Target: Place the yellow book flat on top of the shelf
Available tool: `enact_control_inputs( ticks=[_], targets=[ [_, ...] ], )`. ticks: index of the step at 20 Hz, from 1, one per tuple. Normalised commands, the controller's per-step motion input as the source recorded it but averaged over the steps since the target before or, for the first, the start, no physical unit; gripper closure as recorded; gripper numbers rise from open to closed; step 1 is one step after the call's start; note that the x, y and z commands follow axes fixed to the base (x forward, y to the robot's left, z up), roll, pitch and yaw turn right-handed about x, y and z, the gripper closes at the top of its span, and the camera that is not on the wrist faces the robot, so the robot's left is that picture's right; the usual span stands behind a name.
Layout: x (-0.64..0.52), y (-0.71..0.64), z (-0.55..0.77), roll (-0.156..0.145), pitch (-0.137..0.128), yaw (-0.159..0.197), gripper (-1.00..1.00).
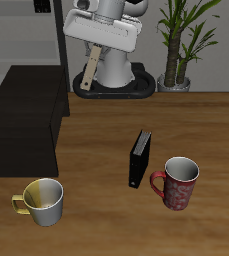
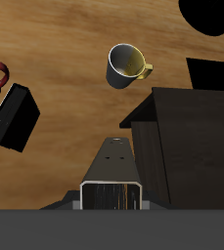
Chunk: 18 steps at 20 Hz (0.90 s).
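My gripper (image 1: 98, 47) is high at the back of the table, close to the robot's base, and shut on the yellow book (image 1: 92, 70). The thin tan book hangs down from the fingers, tilted and on edge. In the wrist view the book (image 2: 114, 161) sticks out edge-on from the gripper (image 2: 112, 199). The shelf (image 1: 26, 118) is a low black-brown cabinet with a flat, bare top, standing nearer the table's front than the gripper and off to the side. In the wrist view the shelf (image 2: 197, 137) lies just beside the book's far end.
A black book (image 1: 140, 158) stands upright mid-table, with a red mug (image 1: 180, 182) beside it. A yellow-and-white mug (image 1: 43, 200) sits near the front edge, in front of the shelf. A potted plant (image 1: 181, 40) and a tall thin-framed rack (image 1: 26, 30) stand at the back.
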Motion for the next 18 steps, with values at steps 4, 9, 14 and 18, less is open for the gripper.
enact_control_inputs(
  ticks=[4,9,14,18],
  targets=[
    [0.11,-0.52,0.44,-0.121,-0.067,0.039,1.0],
    [0.01,-0.48,0.44,-0.112,-0.081,0.035,1.0],
    [0.11,-0.56,0.2,-0.119,-0.043,0.06,1.0],
    [0.13,-0.53,-0.05,-0.109,-0.019,0.056,1.0]
  ],
)
